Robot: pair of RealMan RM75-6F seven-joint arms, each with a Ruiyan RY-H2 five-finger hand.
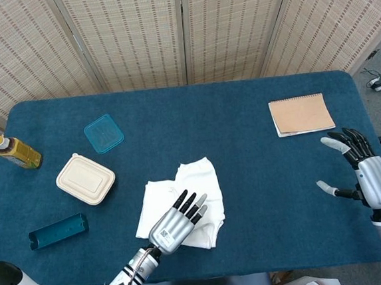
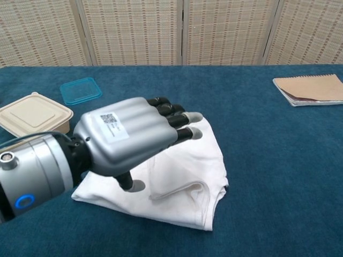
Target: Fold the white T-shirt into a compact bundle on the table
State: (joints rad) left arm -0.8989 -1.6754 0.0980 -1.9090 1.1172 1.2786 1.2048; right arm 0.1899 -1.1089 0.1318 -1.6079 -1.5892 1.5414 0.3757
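The white cotton T-shirt (image 1: 181,202) lies partly folded on the blue felt tabletop (image 1: 259,170), the left hand (image 1: 176,222) hovering open-fingered above it, the right hand (image 1: 361,168) open and well apart; next, probably another fold

T-shirt (image 1: 182,200): I see one white T-shirt, already folded into a flat, uneven bundle.
Colour: plain white cloth, no print that I can see.
Place: on the blue table, from its centre toward 7 o'clock, close to the near edge.
Layers: in the chest view (image 2: 182,160) a thick fold lies on top, and its rolled edge runs toward 4 o'clock.
Edges: the corner at 1 o'clock is rounded; the near edge is wrinkled and lies flat on the table.
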